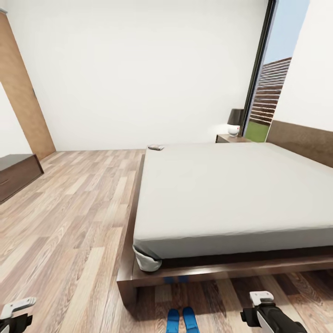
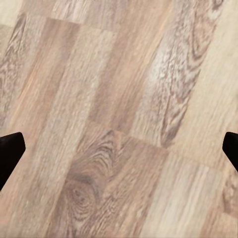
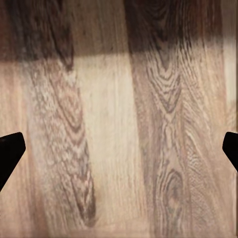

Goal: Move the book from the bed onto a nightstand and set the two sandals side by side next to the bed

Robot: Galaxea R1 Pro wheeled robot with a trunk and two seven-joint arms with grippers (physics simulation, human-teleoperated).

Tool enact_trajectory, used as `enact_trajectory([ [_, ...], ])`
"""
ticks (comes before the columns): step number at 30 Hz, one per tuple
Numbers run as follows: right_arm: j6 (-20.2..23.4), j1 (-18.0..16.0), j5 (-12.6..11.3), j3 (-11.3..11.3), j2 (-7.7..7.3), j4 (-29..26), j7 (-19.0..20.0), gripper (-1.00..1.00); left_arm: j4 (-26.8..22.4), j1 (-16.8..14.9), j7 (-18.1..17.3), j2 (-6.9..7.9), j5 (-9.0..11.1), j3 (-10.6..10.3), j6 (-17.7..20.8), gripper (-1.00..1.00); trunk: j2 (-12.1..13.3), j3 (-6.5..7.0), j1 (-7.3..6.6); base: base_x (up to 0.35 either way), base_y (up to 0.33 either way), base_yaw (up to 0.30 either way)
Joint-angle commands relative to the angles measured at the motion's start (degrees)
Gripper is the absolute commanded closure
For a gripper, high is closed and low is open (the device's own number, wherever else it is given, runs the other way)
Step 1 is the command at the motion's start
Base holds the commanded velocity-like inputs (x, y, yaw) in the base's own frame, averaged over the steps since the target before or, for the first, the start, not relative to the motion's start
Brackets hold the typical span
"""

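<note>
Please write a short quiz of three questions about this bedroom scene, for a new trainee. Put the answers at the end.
1. True or false: the book lies on the nightstand.
2. Where do the sandals lie? A) on the mattress; B) on the floor, side by side, next to the bed; C) under the lamp.
3. Fill in: the jaws of the left gripper and the right gripper stand ____, with only floor planks between them.

Key: 1 false, it lies at the bed's far corner; 2 B; 3 open.
</note>
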Motion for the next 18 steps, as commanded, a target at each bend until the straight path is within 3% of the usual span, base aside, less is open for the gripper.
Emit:
enact_trajectory([
  [1, 0.3, 0.0, 0.0, 0.2, -0.04, -0.1, 0.0, -1.00, -0.1, 0.0, 0.1, -0.01, 0.4, 0.2, 0.3, -1.00, 0.4, 0.13, -0.24, 0.000, 0.000, 0.000],
  [18, 0.3, 0.0, 0.0, 0.3, 0.00, -0.4, 0.1, -1.00, 0.3, 0.1, 0.1, -0.10, 0.3, 0.2, 0.0, -1.00, 7.2, 3.18, -3.97, 0.000, 0.000, 0.000],
])
